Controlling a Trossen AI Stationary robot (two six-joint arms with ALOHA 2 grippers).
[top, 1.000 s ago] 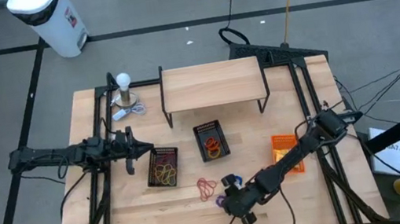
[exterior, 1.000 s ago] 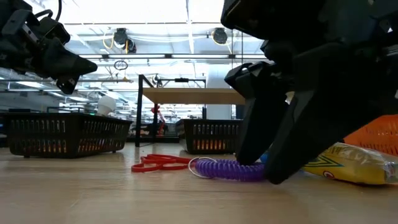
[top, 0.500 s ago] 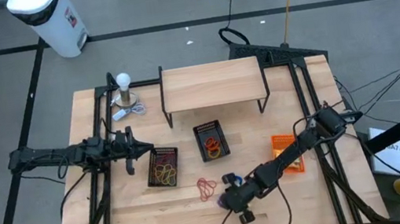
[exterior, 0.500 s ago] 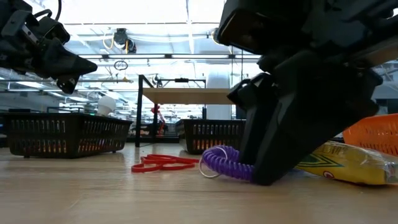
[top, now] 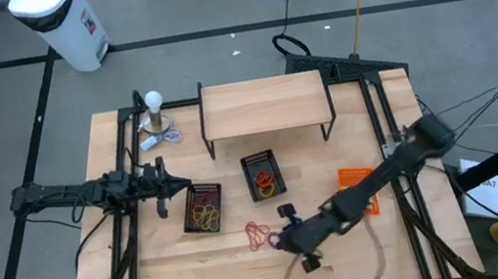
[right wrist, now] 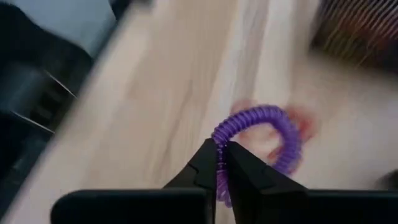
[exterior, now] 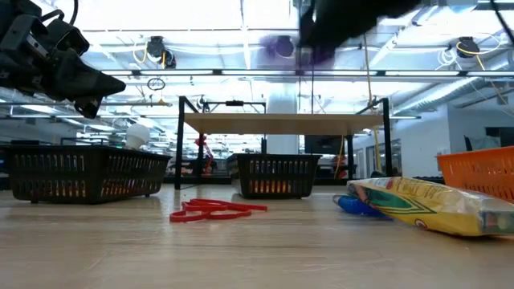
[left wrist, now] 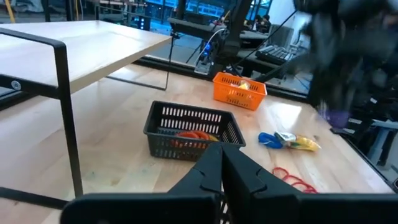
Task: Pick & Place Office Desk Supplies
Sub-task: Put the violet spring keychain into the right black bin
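My right gripper (top: 282, 241) is shut on a purple coil band (right wrist: 261, 124), which shows blurred high up in the low view (exterior: 283, 46). Red rubber bands (exterior: 213, 210) lie flat on the table near its front middle (top: 257, 231). A yellow packet (exterior: 434, 205) lies beside a small blue item (exterior: 353, 206). My left gripper (top: 172, 183) hangs shut and holding nothing above the table's left, beside the left black basket (top: 205, 208) of coloured bands. My right gripper pinches the purple coil band at one spot of its loop (right wrist: 219, 138) between its two fingertips. The rest of the loop stands out beyond the fingers. The band is lifted clear of the table.
A second black basket (top: 263, 175) with bands stands mid-table, and an orange basket (top: 355, 188) lies at the right. A wooden shelf on black legs (top: 266, 105) spans the back. A white ball on a metal stand (top: 154, 102) sits at the back left.
My right gripper has shut on the purple coil band, which lay on the table next to the red bands, and has risen with it. The band is now lifted clear of the table. The red bands and the yellow packet stay where they were.
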